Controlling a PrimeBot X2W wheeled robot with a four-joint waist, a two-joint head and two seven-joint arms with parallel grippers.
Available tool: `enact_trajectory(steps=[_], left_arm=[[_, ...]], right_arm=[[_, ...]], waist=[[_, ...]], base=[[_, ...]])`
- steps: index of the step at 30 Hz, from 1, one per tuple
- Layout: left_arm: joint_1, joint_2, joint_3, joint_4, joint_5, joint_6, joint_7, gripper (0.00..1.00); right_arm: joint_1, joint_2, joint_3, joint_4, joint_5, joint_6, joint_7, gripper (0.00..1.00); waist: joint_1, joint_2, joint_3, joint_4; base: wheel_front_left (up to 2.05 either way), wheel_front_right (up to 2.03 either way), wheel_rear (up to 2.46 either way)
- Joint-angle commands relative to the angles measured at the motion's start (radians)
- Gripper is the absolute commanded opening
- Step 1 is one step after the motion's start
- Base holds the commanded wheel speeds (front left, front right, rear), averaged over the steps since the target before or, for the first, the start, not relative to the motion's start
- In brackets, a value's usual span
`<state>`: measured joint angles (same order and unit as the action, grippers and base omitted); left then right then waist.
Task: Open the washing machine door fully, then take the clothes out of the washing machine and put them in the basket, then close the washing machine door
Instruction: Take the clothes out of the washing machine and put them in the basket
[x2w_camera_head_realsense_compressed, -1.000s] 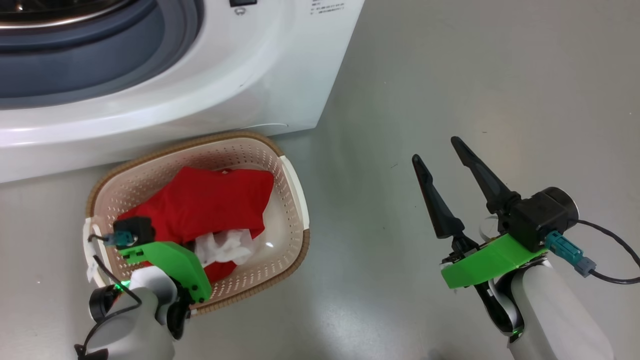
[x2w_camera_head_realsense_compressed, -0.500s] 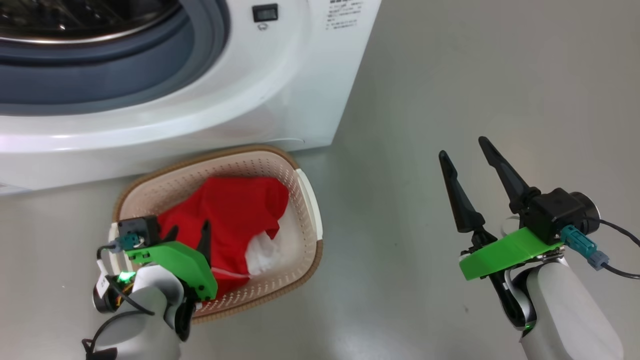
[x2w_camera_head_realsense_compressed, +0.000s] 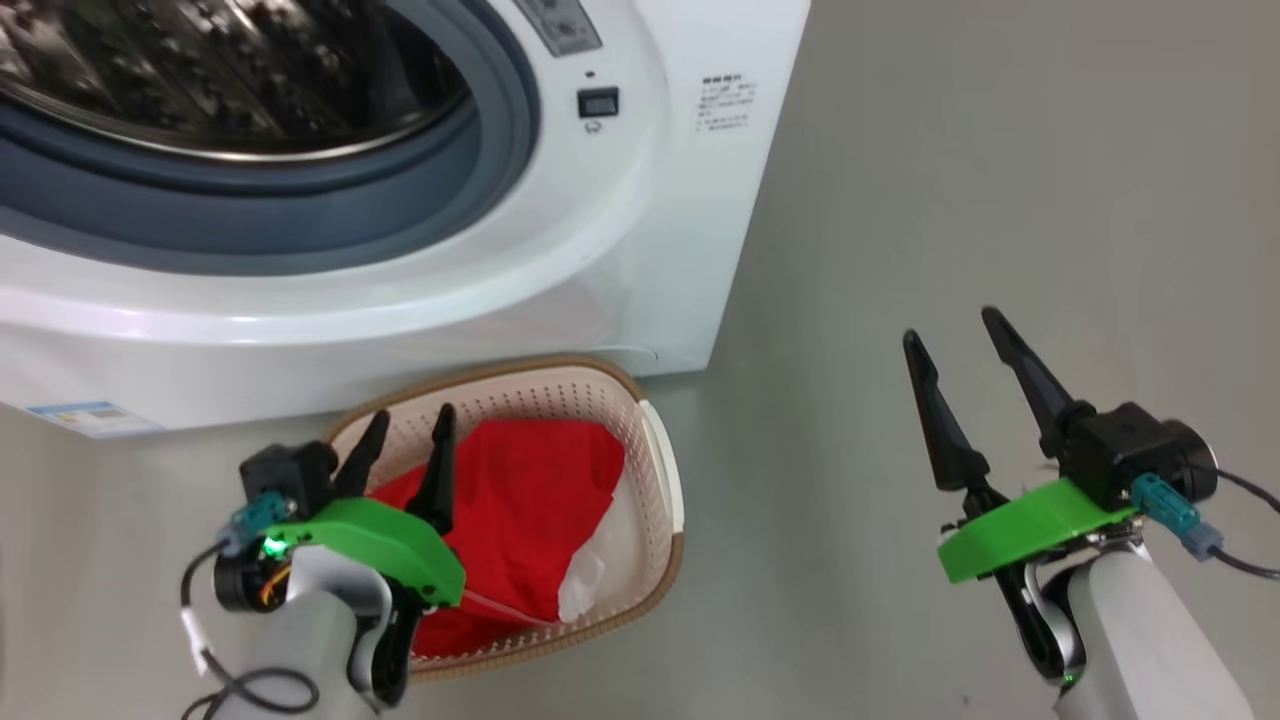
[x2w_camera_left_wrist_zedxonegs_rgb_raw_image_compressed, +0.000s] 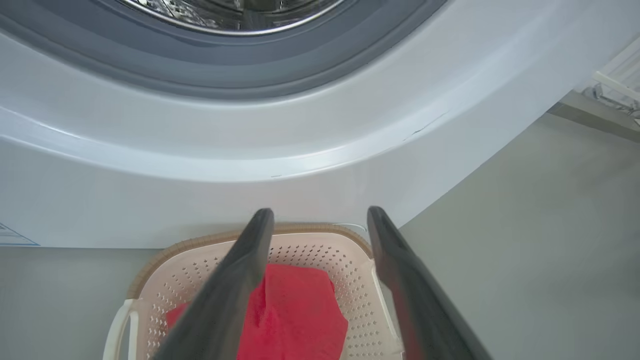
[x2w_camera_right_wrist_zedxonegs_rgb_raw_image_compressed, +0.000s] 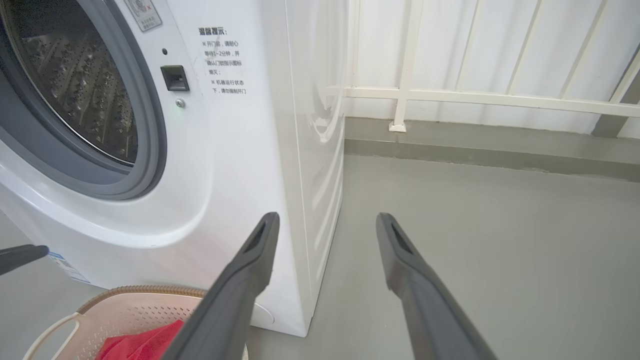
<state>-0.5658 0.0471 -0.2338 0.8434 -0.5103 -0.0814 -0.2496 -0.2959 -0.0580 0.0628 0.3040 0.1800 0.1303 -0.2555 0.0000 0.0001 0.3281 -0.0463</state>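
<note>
Clothes in the basket, both hands apart and empty.

Head view: we note the red clothes (x2w_camera_head_realsense_compressed: 530, 500) lying in the basket (x2w_camera_head_realsense_compressed: 560, 365), which stands on the floor (x2w_camera_head_realsense_compressed: 950, 180) just in front of the washing machine (x2w_camera_head_realsense_compressed: 400, 320). The left hand (x2w_camera_head_realsense_compressed: 412, 415) hovers over the basket's near-left side, fingers apart, nothing between them. The right hand (x2w_camera_head_realsense_compressed: 950, 328) hangs well off to the right over the floor, fingers apart, holding nothing. The drum (x2w_camera_head_realsense_compressed: 200, 70) shows uncovered inside its grey seal (x2w_camera_head_realsense_compressed: 300, 210). Left wrist view: we look between two spread fingers onto red cloth in the basket, with the machine's front above. Right wrist view: spread fingers frame the machine's corner. The basket with red cloth sits at lower left, and a white railing (x2w_camera_right_wrist_zedxonegs_rgb_raw_image_compressed: 475, 95) stands beyond.
</note>
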Motion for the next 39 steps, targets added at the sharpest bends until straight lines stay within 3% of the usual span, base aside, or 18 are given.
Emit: enact_trajectory(steps=[1, 7, 18, 39], left_arm=[[0.025, 0.025, 0.037, -0.04, 0.011, 0.014, -0.012, 1.0], [0.117, 0.021, 0.099, -0.221, 0.055, 0.044, -0.012, 1.0], [0.285, 0.029, 0.181, -0.529, 0.165, 0.044, -0.012, 1.0], [0.471, 0.058, 0.256, -0.677, 0.228, 0.063, -0.012, 1.0]], right_arm=[[0.015, 0.003, 0.01, -0.017, -0.01, 0.0, -0.006, 1.0], [0.041, 0.005, -0.02, -0.006, -0.023, 0.0, -0.006, 1.0], [0.075, 0.007, -0.048, 0.008, -0.011, 0.0, -0.006, 1.0], [0.161, 0.008, -0.042, -0.025, -0.027, 0.0, -0.006, 1.0]], waist=[[0.0, -0.0001, -0.042, 0.023], [0.0, -0.0001, -0.1, 0.032], [0.0, -0.0001, -0.194, 0.038], [0.0, -0.0001, -0.322, 0.034]], base=[[0.0, 0.0, 0.0], [0.0, 0.0, 0.0], [0.0, 0.0, 0.0], [0.0, 0.0, 0.0]])
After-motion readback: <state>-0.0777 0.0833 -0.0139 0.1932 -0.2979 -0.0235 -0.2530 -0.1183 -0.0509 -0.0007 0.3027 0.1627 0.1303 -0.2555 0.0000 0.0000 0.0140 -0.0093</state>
